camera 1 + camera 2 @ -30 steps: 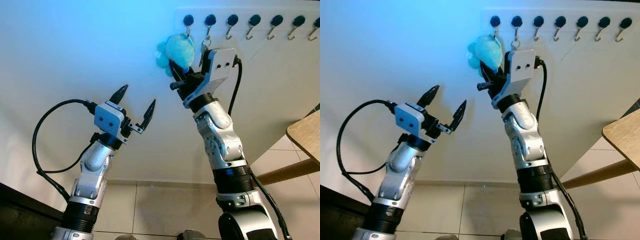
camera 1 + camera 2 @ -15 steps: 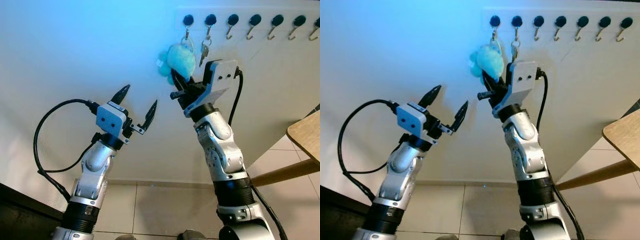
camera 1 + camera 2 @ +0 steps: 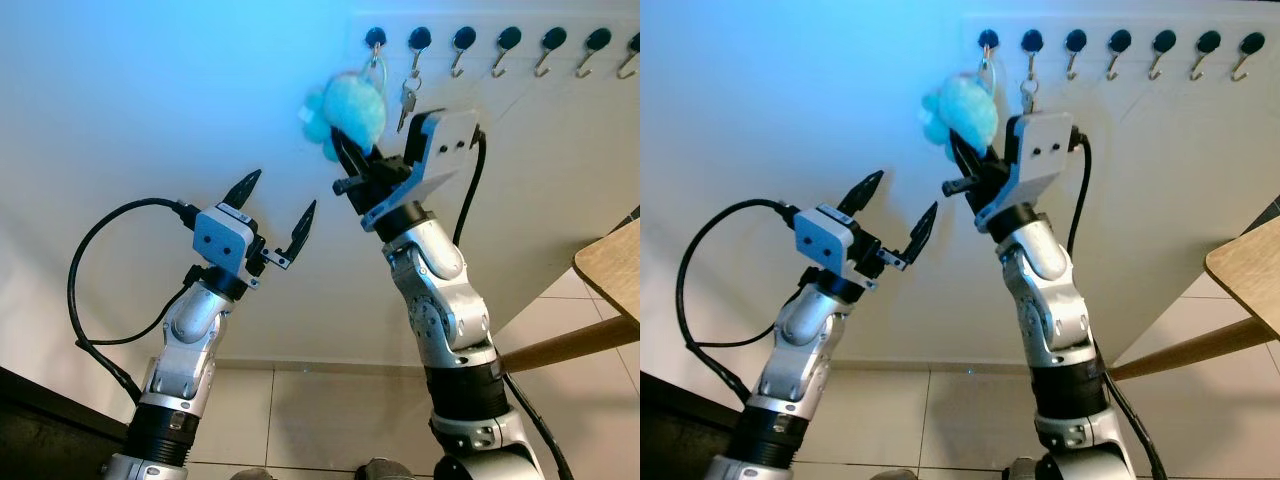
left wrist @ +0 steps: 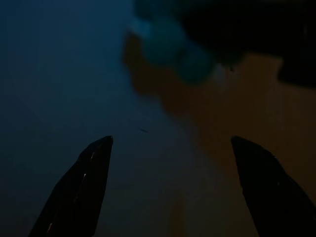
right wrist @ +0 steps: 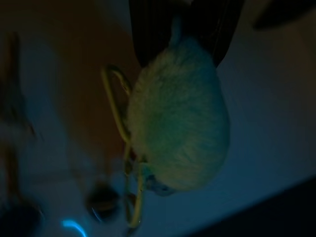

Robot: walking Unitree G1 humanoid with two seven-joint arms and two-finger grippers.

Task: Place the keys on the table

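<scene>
Seven black wall hooks [image 3: 464,38], one plush keyring [image 3: 352,105]

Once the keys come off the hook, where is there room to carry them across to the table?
Open wall lies between the right hand, shut on the fluffy keychain, and the table corner, below the bare hooks. It is crowded at the first two hooks, and toward the open left hand.
</scene>
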